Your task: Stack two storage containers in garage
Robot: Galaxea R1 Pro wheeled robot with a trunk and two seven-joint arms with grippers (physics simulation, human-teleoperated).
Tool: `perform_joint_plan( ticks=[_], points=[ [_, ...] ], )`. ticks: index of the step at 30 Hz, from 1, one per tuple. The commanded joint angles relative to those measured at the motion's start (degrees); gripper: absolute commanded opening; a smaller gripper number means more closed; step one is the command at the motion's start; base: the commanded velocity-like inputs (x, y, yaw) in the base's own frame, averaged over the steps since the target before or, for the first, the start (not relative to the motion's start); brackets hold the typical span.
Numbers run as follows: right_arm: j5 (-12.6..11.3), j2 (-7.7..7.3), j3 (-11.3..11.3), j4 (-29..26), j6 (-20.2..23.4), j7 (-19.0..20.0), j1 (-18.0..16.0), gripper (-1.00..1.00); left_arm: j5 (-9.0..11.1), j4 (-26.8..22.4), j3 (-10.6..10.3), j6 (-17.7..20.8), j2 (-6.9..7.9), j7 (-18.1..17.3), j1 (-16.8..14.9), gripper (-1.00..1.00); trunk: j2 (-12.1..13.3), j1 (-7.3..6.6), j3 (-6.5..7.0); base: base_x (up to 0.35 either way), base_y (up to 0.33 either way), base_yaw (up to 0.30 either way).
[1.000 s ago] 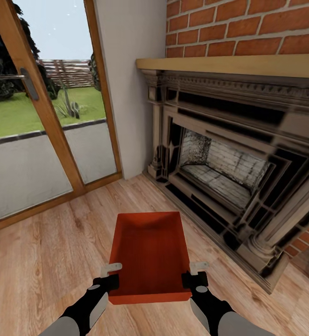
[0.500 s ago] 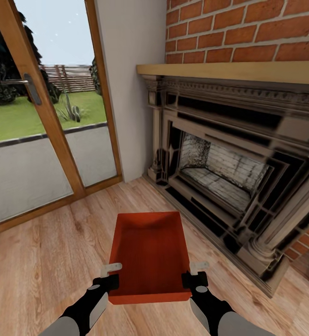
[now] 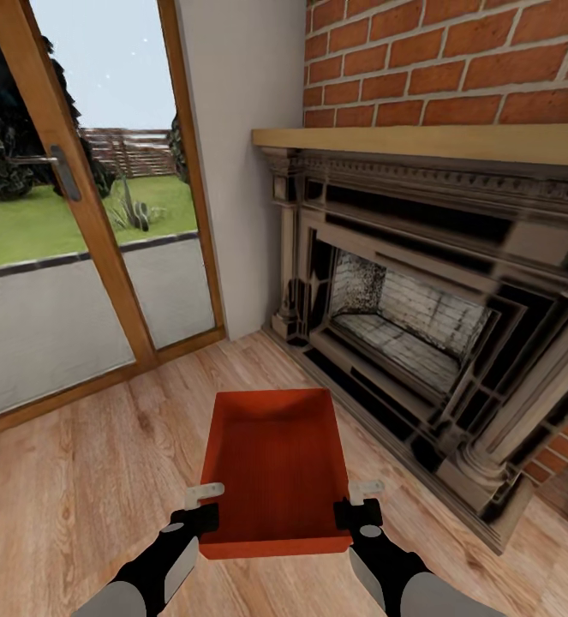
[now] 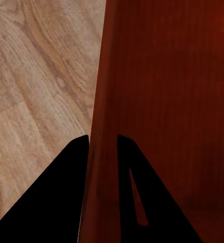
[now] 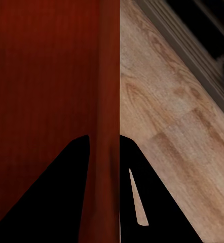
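Both grippers (left (image 3: 205, 506), right (image 3: 357, 504)) clamped on storage container (image 3: 275, 463) walls.

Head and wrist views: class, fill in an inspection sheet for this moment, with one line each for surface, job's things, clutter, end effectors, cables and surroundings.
Surface: light wood-plank floor.
Job's things: one orange-red bin, open top, nothing inside, held between both arms.
Clutter: nothing seen.
End effectors: left end effector pinches the bin's left wall, a finger on each side; right end effector pinches the right wall the same way, finger seen inside the bin.
Cables: nothing seen.
Surroundings: brick fireplace at right; glass door at left, lawn beyond.
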Motion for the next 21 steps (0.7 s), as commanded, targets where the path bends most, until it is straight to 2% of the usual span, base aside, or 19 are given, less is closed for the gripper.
perform_joint_plan(
  ticks=[1,21],
  points=[
    [0.45,0.01,-0.92,-0.12,-0.40,-0.47,-0.07,-1.00,0.77,0.04,-0.24,0.32,0.01,0.73,0.02,-1.00,-0.02,0.00,0.05,0.000,0.000,0.000],
    [0.52,0.01,-0.94,-0.12,-0.40,-0.47,-0.07,-1.00,0.85,0.07,-0.23,0.32,0.07,0.73,0.02,-1.00,-0.02,0.00,1.81,0.000,0.000,0.000]
  ],
)
